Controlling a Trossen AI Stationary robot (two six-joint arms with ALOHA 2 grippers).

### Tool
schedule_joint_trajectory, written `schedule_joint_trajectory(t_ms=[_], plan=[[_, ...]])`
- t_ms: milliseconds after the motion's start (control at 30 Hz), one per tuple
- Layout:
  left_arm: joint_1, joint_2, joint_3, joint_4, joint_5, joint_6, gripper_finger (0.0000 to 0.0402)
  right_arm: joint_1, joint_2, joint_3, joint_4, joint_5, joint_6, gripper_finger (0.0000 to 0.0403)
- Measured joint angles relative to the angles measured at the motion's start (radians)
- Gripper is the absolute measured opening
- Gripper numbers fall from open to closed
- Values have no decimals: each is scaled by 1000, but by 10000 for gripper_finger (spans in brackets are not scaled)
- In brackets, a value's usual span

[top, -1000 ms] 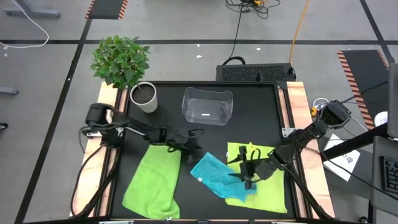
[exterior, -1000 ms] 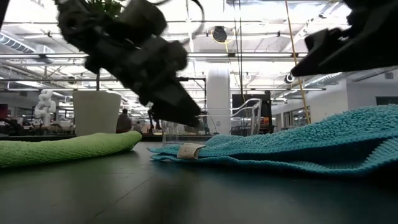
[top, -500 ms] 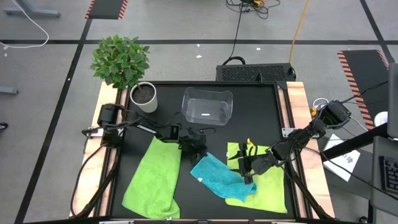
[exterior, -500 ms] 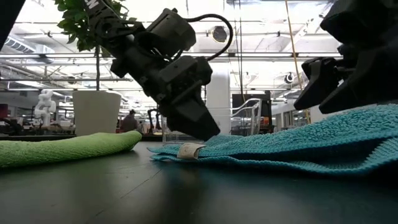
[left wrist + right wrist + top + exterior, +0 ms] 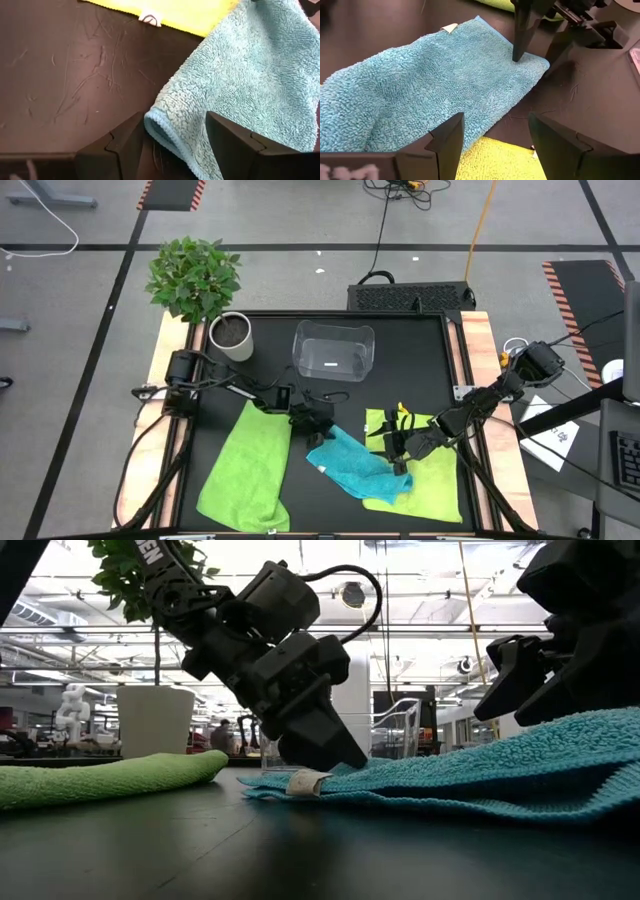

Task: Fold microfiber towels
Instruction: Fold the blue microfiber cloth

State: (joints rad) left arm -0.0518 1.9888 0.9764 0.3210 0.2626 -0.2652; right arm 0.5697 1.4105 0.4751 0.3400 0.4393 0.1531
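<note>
- Left gripper (image 5: 322, 432), fingers apart, straddles the far-left corner of the blue towel (image 5: 352, 465) mid-table.
- Right gripper (image 5: 395, 452), fingers spread, sits at that towel's right edge.
- The blue towel runs diagonally, far-left to near-right, hiding part of a green towel (image 5: 432, 485).
- Another green towel (image 5: 245, 470) lies left, its near edge folded.

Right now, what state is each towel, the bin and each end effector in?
Turquoise-blue fuzzy microfiber towel: unfolded, rumpled, lying partly over one lime-green towel.
Lime-green towel on the right: flat, partly covered.
Lime-green towel on the left: spread out, unfolded, lower edge bunched.
Clear plastic bin: upright, nothing visible in it.
Left end effector: open, straddling the turquoise towel's corner.
Right end effector: open, at the turquoise towel's opposite edge.
</note>
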Motion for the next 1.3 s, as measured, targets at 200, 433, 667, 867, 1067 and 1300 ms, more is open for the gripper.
schedule_joint_trajectory(t_ms=[200,433,667,867,1067,1300], plan=[[-6,0,0,13,-21,75,154,1,0,0,0,0,0,212],[14,0,0,-9,-80,119,14,1,0,0,-1,0,13,212],[15,-13,3,-119,-194,107,4,2,0,0,-1,-4,22,212],[16,-18,3,-149,-266,106,3,2,0,0,-1,-28,22,212],[21,-106,-46,-227,-380,105,2,44,-6,0,-7,-52,135,212],[20,-175,-97,-208,-393,90,1,82,-9,0,-124,70,243,212]])
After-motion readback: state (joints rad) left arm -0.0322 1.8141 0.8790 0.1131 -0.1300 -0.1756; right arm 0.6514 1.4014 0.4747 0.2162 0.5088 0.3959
